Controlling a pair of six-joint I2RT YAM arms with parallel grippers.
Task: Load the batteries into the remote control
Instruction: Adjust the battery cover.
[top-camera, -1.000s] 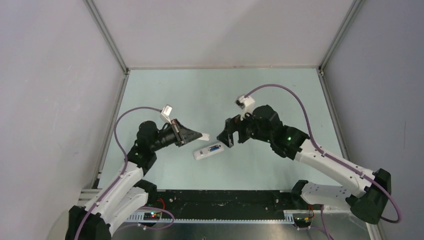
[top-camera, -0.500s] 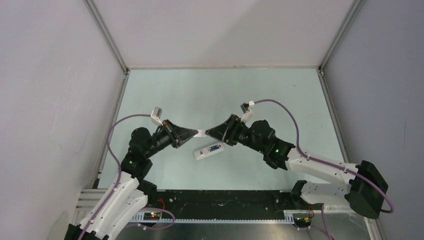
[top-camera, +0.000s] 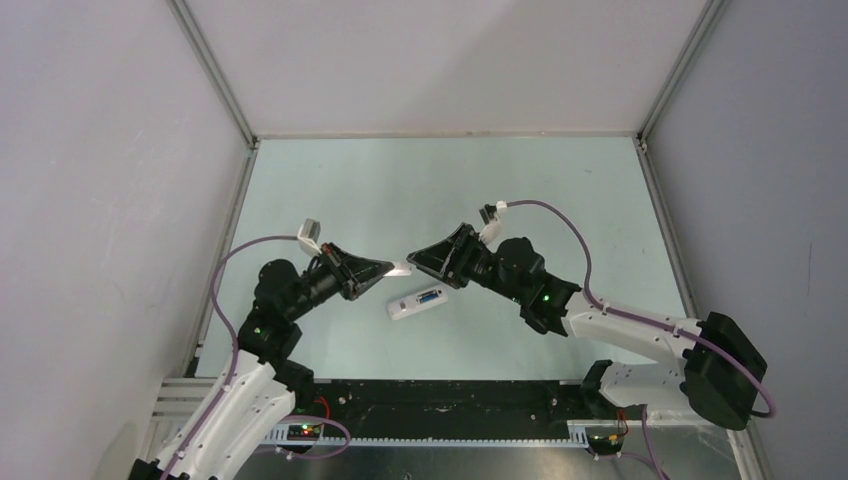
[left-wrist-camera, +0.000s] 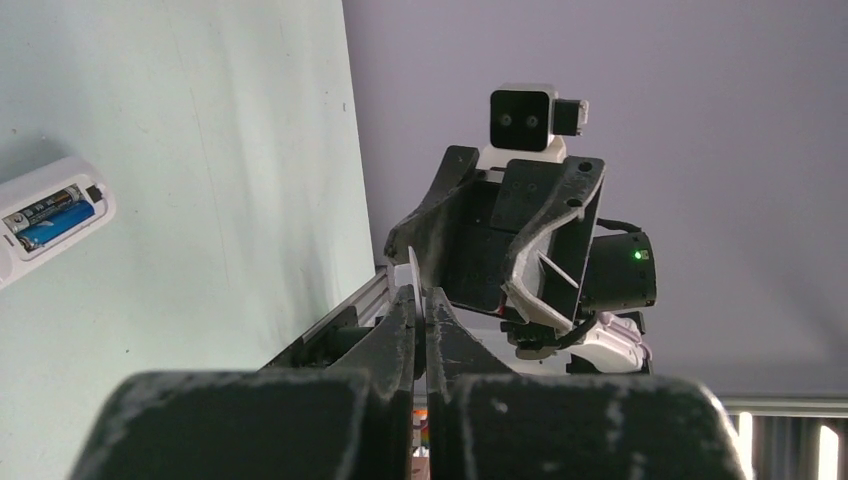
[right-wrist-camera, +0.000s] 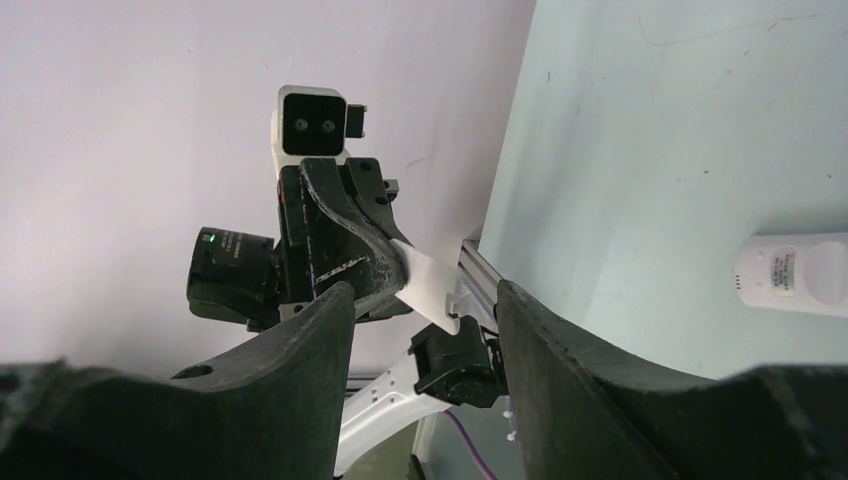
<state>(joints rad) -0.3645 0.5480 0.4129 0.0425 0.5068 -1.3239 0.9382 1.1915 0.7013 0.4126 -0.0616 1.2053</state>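
The white remote control (top-camera: 418, 301) lies on the table with its battery bay open and facing up. In the left wrist view the remote (left-wrist-camera: 50, 215) holds the blue battery (left-wrist-camera: 55, 225) and the dark battery (left-wrist-camera: 45, 207) side by side. My left gripper (top-camera: 385, 268) is shut on a thin white battery cover (top-camera: 400, 268), held in the air above the remote. My right gripper (top-camera: 412, 262) is open and points at it tip to tip. In the right wrist view the cover (right-wrist-camera: 428, 278) sticks out between my open right fingers (right-wrist-camera: 330, 310).
The pale green table (top-camera: 520, 190) is walled by grey panels with metal rails at the back and sides. A black rail with cables (top-camera: 430, 400) runs along the near edge by the arm bases. The remote's end also shows at the right wrist view's right edge (right-wrist-camera: 795, 272).
My right arm has swung left and turned its open gripper to face the left gripper. My left gripper, still holding the cover, has shifted slightly. The remote has not moved.
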